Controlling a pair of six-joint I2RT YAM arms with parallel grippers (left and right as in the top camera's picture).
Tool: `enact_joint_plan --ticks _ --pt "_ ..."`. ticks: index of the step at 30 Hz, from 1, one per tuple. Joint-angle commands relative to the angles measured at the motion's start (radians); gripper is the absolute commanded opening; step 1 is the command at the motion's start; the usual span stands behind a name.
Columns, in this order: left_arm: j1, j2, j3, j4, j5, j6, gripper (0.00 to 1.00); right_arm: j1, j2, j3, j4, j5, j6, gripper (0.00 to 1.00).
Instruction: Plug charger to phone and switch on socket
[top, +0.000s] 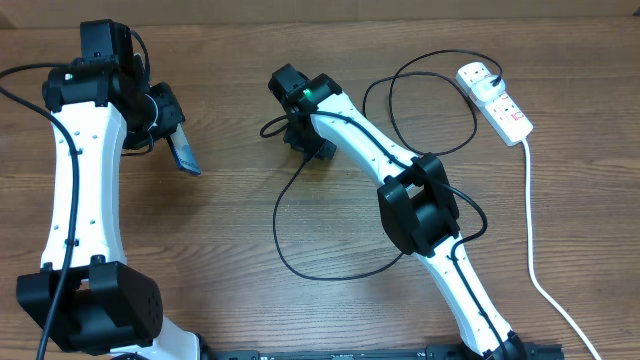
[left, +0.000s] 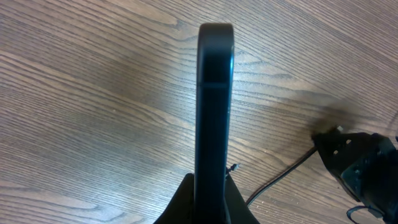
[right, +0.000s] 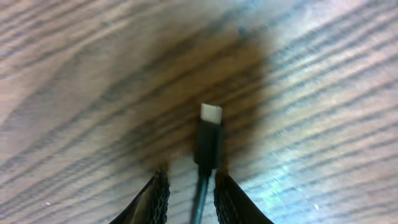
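My left gripper (top: 172, 135) is shut on the phone (top: 186, 154), holding it off the table at the left. In the left wrist view the phone (left: 214, 106) stands edge-on between the gripper's (left: 211, 193) jaws. The charger's black cable (top: 300, 205) loops across the middle of the table to the white socket (top: 497, 100) at the back right. My right gripper (top: 300, 135) sits low over the cable's free end. In the right wrist view the connector tip (right: 211, 115) lies on the wood just ahead of the gripper (right: 191, 177). The cable (right: 200, 193) runs between the jaws, with a gap showing on the left side.
The socket's thick white cord (top: 532, 230) runs down the right side to the front edge. The right arm (top: 420, 205) lies diagonally over the cable loops. In the left wrist view the right gripper (left: 360, 168) shows at the right edge, with cable (left: 280, 180) beside it.
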Motion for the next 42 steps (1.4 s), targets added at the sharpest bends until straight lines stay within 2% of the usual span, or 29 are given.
enact_joint_plan --ticks 1,30,39,42 --pt "0.003 -0.006 -0.004 0.001 0.002 -0.012 0.04 -0.008 0.024 -0.035 0.014 0.014 -0.019 0.26" --pt "0.003 -0.006 -0.004 0.002 0.002 -0.012 0.04 -0.022 0.024 -0.035 -0.032 0.047 -0.011 0.24" --pt "0.003 -0.006 -0.004 0.001 0.002 -0.012 0.04 -0.022 0.024 -0.035 -0.028 0.047 -0.011 0.17" --pt "0.003 -0.006 -0.004 0.001 0.002 -0.012 0.04 -0.022 0.024 -0.035 -0.025 0.047 -0.011 0.11"
